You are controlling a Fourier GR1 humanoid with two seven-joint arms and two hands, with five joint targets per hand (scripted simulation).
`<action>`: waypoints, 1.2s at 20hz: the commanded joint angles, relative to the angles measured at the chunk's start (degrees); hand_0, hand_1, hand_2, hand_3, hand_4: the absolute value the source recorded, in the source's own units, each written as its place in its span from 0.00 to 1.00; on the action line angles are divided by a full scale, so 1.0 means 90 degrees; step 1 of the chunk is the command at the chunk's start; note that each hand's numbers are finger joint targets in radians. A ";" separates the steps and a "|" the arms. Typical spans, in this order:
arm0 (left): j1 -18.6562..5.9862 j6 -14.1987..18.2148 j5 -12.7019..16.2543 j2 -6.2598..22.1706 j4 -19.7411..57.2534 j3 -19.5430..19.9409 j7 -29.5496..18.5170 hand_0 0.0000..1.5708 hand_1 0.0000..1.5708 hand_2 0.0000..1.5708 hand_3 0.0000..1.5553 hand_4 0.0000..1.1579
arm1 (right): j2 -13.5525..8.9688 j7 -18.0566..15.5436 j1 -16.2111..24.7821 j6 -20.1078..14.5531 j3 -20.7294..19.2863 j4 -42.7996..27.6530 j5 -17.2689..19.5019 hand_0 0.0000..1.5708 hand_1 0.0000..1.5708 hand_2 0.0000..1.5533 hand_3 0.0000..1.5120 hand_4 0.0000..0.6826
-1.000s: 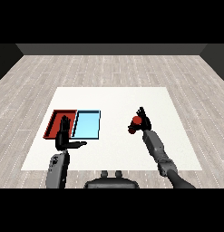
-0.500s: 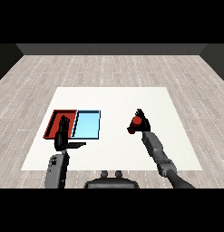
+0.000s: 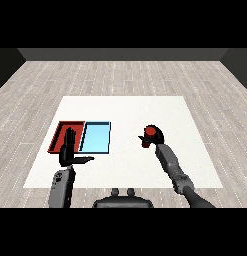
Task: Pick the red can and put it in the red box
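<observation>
Black fingers of your right hand [image 3: 154,139] curl round the red can [image 3: 151,131], which stands upright in that grasp on the right half of the white bench [image 3: 125,107], well apart from both trays. Your left hand [image 3: 69,150] is held open, fingers straight and pointing up, thumb out to the side, over the near edge of the red tray [image 3: 60,133]. Just beside that tray, touching its right side, lies the light blue tray [image 3: 96,138].
</observation>
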 commanded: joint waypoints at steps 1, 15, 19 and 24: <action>0.0191 -0.0125 -0.0013 0.0051 -0.0052 -0.0021 -0.0141 0.00 0.00 0.00 0.00 0.00 | 0.0060 0.0110 0.0070 -0.0265 0.0215 -0.0456 0.0182 0.93 0.93 0.94 0.94 0.96; -0.0038 -0.0229 -0.0186 0.0146 0.0095 -0.0306 0.0320 0.00 0.00 0.00 0.00 0.00 | -0.0027 0.0554 0.0550 -0.0169 0.0415 -0.2344 0.0072 0.92 0.92 0.93 0.93 0.95; -0.0236 0.0399 -0.0508 -0.0360 -0.0089 -0.1355 0.0639 0.00 0.00 0.00 0.00 0.00 | 0.0265 0.0918 0.0781 -0.0452 0.0521 -0.3025 0.0002 0.92 0.92 0.93 0.94 0.95; -0.0703 0.0634 -0.0298 -0.0367 0.0310 -0.1846 0.0931 0.00 0.00 0.00 0.00 0.00 | 0.0429 0.1423 0.1216 -0.0631 0.0787 -0.4121 0.0016 0.91 0.91 0.93 0.94 0.95</action>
